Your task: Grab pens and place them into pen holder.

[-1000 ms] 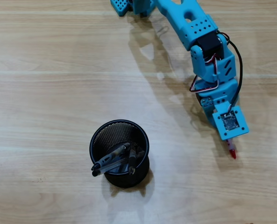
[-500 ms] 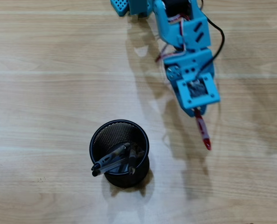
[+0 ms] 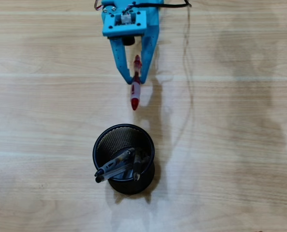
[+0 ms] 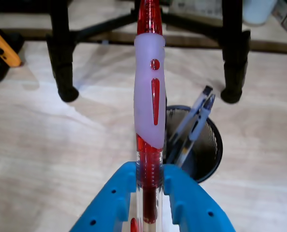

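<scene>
My blue gripper [image 3: 135, 78] hangs at the top centre of the overhead view, shut on a red pen [image 3: 135, 92] with a clear barrel that points down the picture toward the pen holder [image 3: 100, 145]. The holder, a round black mesh cup, stands below it and holds several dark pens [image 3: 115, 165] leaning to its left rim. In the wrist view the red pen [image 4: 150, 106] runs up from between the blue fingers [image 4: 191, 203], gripper [image 4: 149, 175] clamped on its barrel. The pen holder [image 4: 208, 154] sits just right of it, behind, with its pens [image 4: 194, 121] sticking out.
The light wooden table [image 3: 230, 145] spreads around the holder. The thin, faint shadow of the arm's cable [image 3: 188, 72] trails down the table right of the gripper. In the wrist view, black stand legs [image 4: 61, 53] and an orange-and-black object [image 4: 3, 46] sit at the far side.
The arm has swung from the right side to the top centre, carrying the red pen off the table. The pen now points at the holder. The holder and its pens stay put.
</scene>
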You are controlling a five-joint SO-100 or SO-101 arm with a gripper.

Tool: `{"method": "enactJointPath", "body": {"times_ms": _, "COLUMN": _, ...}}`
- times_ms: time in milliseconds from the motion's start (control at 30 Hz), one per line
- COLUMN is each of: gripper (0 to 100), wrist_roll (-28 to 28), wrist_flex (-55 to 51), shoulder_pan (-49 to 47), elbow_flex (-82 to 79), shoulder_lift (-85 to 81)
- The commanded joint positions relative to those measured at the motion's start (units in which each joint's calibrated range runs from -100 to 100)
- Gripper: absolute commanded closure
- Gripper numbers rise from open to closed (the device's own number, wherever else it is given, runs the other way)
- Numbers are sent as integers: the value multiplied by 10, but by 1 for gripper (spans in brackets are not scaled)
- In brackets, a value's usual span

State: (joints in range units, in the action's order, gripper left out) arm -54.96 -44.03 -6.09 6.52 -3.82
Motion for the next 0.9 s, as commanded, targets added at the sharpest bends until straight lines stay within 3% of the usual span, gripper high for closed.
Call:
{"method": "enactJointPath", "body": {"times_ms": 0, "gripper": 98, "wrist_roll": 4, "wrist_flex": 166, "shoulder_pan": 8, "elbow_flex": -36, "shoulder_lift": -32}}
{"method": "enactJointPath", "body": {"times_ms": 33, "gripper": 98, "wrist_roll": 4, "wrist_flex": 241, "shoulder_pan": 8, "elbow_flex": -63, "shoulder_lift": -30}}
{"method": "enactJointPath", "body": {"times_ms": 500, "gripper": 98, "wrist_roll": 2, "wrist_flex": 740, "shoulder_pan": 15, "elbow_flex": -175, "shoulder_lift": 84}}
{"method": "enactJointPath", "body": {"times_ms": 667, "gripper": 98, "wrist_roll": 1, "wrist_flex": 825, "shoulder_pan": 23, "elbow_flex": -176, "shoulder_lift": 134}}
{"method": "enactJointPath", "body": {"times_ms": 867, "gripper": 98, "wrist_roll": -1, "wrist_flex": 835, "shoulder_pan": 28, "elbow_flex": -176, "shoulder_lift": 191}}
